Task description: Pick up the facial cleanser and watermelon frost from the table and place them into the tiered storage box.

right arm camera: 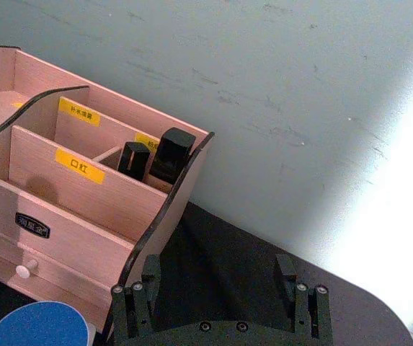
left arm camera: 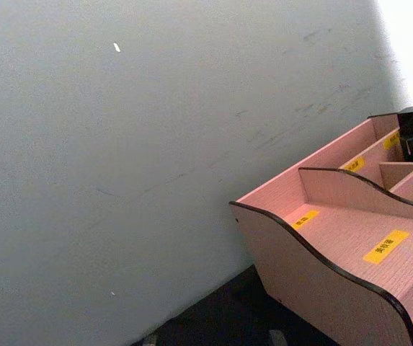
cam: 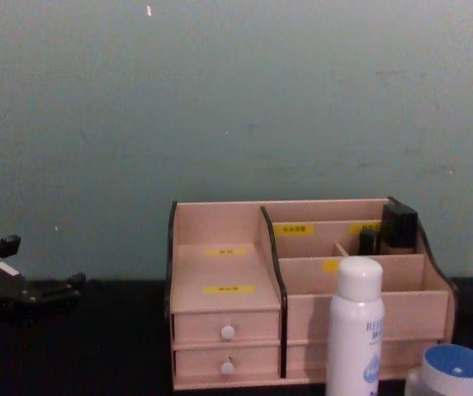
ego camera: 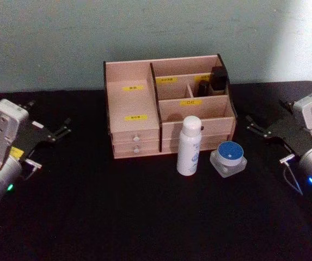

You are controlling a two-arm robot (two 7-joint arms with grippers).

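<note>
- The tiered storage box (ego camera: 135,137), a pale pinkish wooden organiser with dark edges, yellow labels and white-knobbed drawers, stands at the middle of the black table's (ego camera: 145,217) far edge, against a grey-green wall (ego camera: 145,32).
- The facial cleanser (ego camera: 189,145), a tall slim white cylindrical bottle with a rounded white cap and blue lettering, stands upright on the table just in front of the box's right half. It is close to the box front, though I cannot tell whether it touches.
- The watermelon frost (ego camera: 229,158), a squat clear jar with a flat blue lid rimmed in white, sits just to the right of the bottle, slightly nearer the table's front edge and apart from it.
- Two small dark bottles (ego camera: 218,80) stand in the box's back right compartment. The other compartments hold nothing visible.
- The left gripper (ego camera: 63,128) hangs over the table's left side, well apart from the box, its black claw pointing toward the box and spread apart, holding nothing.
- The right gripper (ego camera: 249,124) hangs over the table's right side, pointing toward the box's right wall. In the right wrist view its claw (right arm camera: 217,277) stands wide and empty, with the jar's blue lid (right arm camera: 37,324) off to one side.
</note>
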